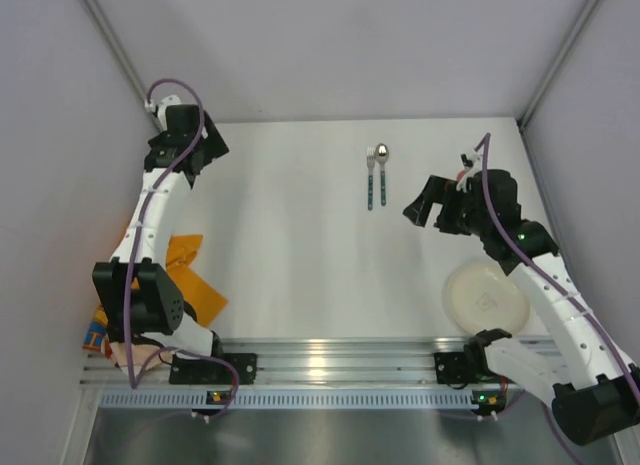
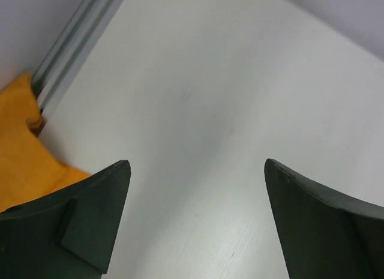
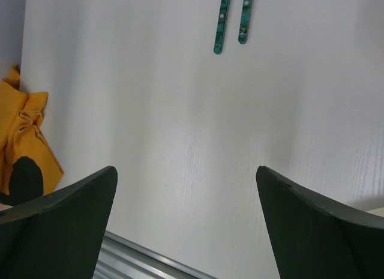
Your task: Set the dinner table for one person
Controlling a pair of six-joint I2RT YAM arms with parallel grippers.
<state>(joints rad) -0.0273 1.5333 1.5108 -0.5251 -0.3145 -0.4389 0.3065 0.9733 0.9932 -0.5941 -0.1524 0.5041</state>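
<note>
Left gripper (image 2: pixel 198 166) and right gripper (image 3: pixel 186 169) are hanging spread, empty, above the bench (image 1: pixel 290 255): flat, matte white, rectangular.

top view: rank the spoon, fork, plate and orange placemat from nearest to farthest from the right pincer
1. Spoon and fork: side by side just left of the right pincer, toward the far edge. They are too close to call.
2. Plate: on the near right, below the pincer in this view.
3. Orange placemat: crumpled at the far left side.
</note>
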